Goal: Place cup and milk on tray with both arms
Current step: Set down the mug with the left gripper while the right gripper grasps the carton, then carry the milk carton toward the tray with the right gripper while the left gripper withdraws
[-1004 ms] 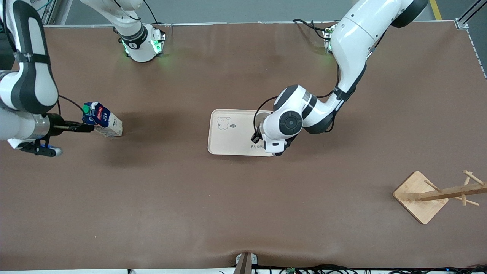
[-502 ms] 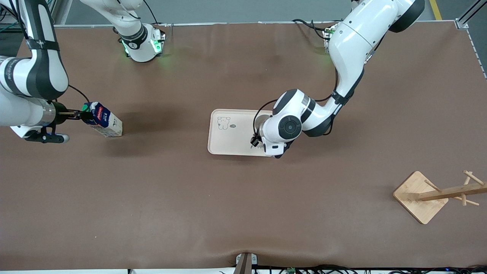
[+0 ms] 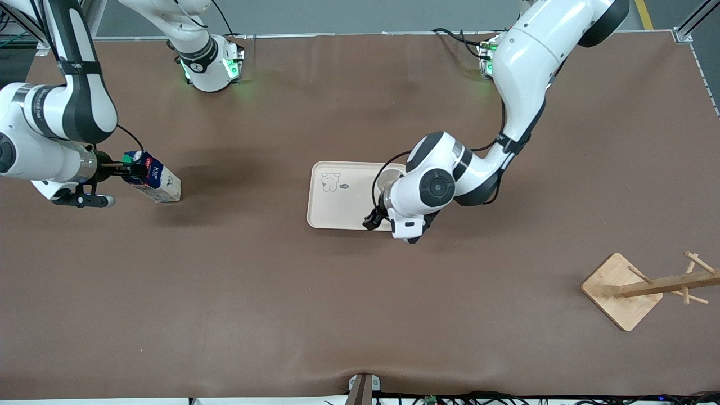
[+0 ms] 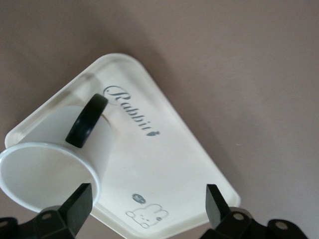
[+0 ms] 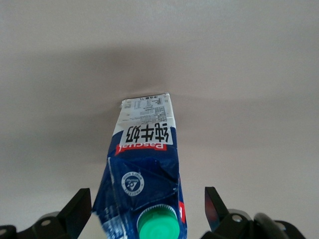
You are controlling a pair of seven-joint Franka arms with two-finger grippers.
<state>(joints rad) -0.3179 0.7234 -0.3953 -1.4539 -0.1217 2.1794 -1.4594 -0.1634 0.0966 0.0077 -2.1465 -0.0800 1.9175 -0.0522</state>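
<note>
The move to come turns, by my reading, on the milk (image 3: 153, 178) and the right pincer (image 3: 125, 167): the carton stands on the bare table (image 3: 360, 315) toward the right arm's end, well apart from the tray (image 3: 337, 211), and the right wrist view shows its green-capped top lying between the two spread fingers (image 5: 75, 209), which flank it without yet pressing its sides. The carton's long axis is upright, perhaps leaning a little, so the pincer meets it from the side, near the gable. The right arm is plainly the nearer one to the milk; the left arm's base is at the other end of the table. The cup (image 4: 55, 159) already sits on the tray at the end toward the left arm, its black handle turned toward the "Rabbit" script, and the left pincer (image 4: 147, 209) hangs just over it with its fingers wide and nothing between them, clear of the cup's rim as far as the left wrist view shows. So half the task looks done. What remains probably calls for the right fingers to squeeze the carton squarely below the cap, lest the thin card buckle or the carton tip.
</note>
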